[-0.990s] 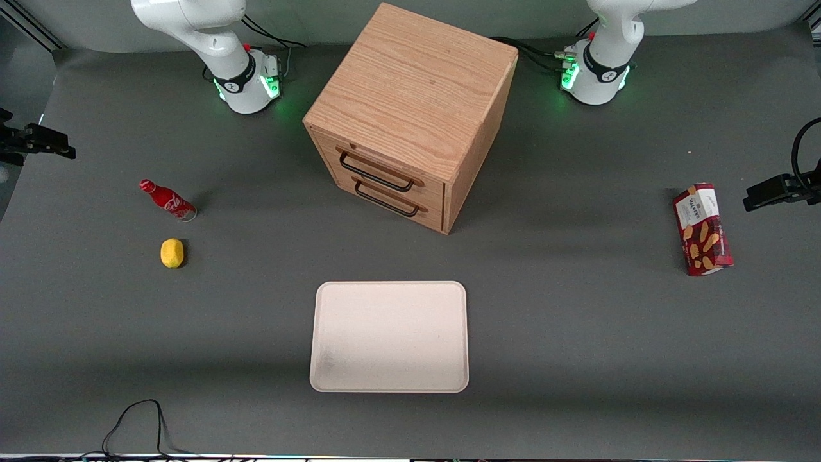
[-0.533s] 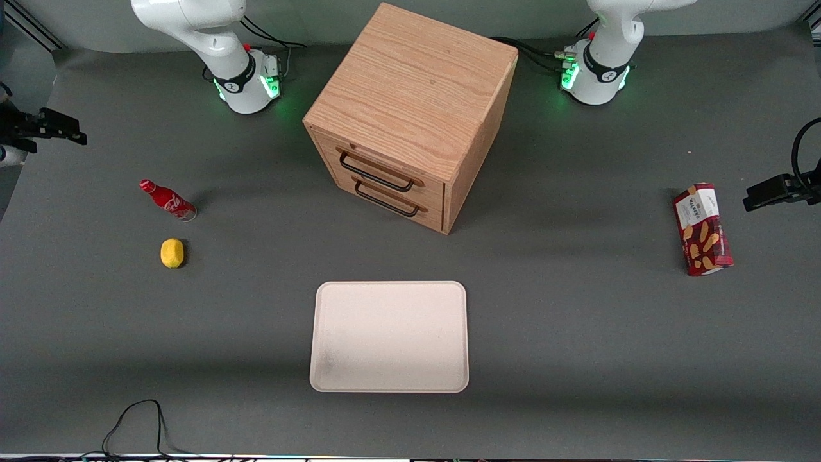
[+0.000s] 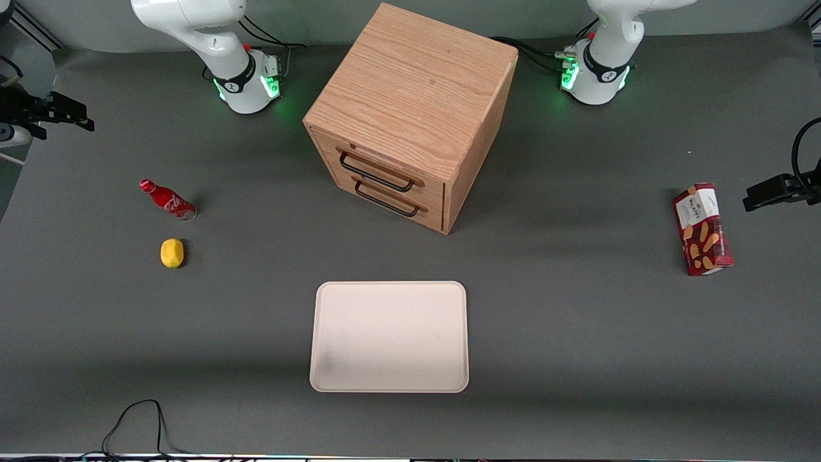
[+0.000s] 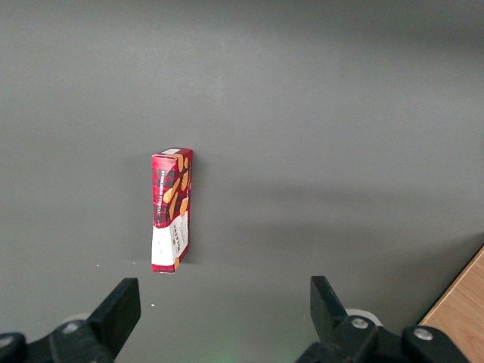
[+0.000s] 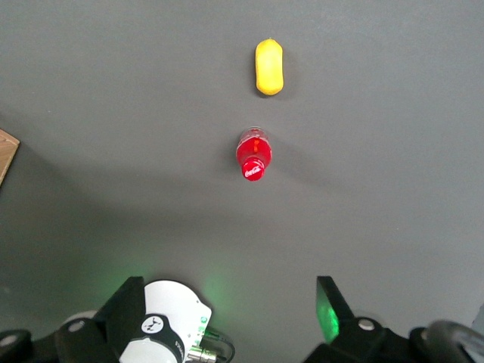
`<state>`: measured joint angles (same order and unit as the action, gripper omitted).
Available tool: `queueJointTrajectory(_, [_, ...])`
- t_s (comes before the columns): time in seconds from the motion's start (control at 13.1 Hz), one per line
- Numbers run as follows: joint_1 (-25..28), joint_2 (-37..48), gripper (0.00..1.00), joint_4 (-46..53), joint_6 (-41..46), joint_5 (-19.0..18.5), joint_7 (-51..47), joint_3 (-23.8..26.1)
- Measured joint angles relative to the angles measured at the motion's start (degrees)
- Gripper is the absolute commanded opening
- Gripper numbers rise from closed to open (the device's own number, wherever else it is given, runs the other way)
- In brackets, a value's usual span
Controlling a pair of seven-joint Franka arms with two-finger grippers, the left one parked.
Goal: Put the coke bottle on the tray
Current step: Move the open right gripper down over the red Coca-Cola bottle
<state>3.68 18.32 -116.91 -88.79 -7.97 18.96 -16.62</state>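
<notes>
Two fingers of my gripper [image 5: 227,318] stand wide apart with nothing between them, hanging high over the table [image 3: 577,359] at my working arm's end, well above the coke bottle [image 5: 254,155]. From the wrist camera I look almost straight down on its red cap, so the bottle stands upright on the table, apart from everything else. A lemon [image 5: 269,66] lies near it, a little closer to the front camera, not touching.

I judge the bottle light and rigid, with a smooth, probably slippery skin, and tall and narrow enough to tip if I nudge it. The cap and neck are too slim for a sure hold, so the better grasp would be across the body, around the middle or a little lower, jaws closing from two sides.

White Coca-Cola script runs along the red body in the front view, and a small white mark shows on the cap, too small to read for certain.

The tray [image 3: 321,378] lies flat near the front camera, in front of the wooden drawer cabinet [image 3: 410,90], well apart from the bottle. It holds nothing yet.

Toward the parked arm's end lies a red biscuit box [image 3: 702,229], its lettering too small to make out.
</notes>
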Motion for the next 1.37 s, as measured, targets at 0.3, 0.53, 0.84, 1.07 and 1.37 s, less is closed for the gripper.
queueJointTrajectory(0.3, [0.0,0.0,1.00,-6.0,-7.1,-0.2,0.0,-1.7])
queueJointTrajectory(0.53, [0.0,-0.2,1.00,-9.0,-10.6,-0.3,0.0,-1.9])
queueJointTrajectory(0.84, [0.0,-1.3,0.99,-13.9,-18.1,-0.4,0.0,-1.9])
queueJointTrajectory(1.07, [0.0,-2.9,0.99,-18.3,-25.4,-0.6,0.0,-2.8])
queueJointTrajectory(1.37, [0.0,-5.3,0.99,-22.4,-31.6,-1.6,1.4,-3.5])
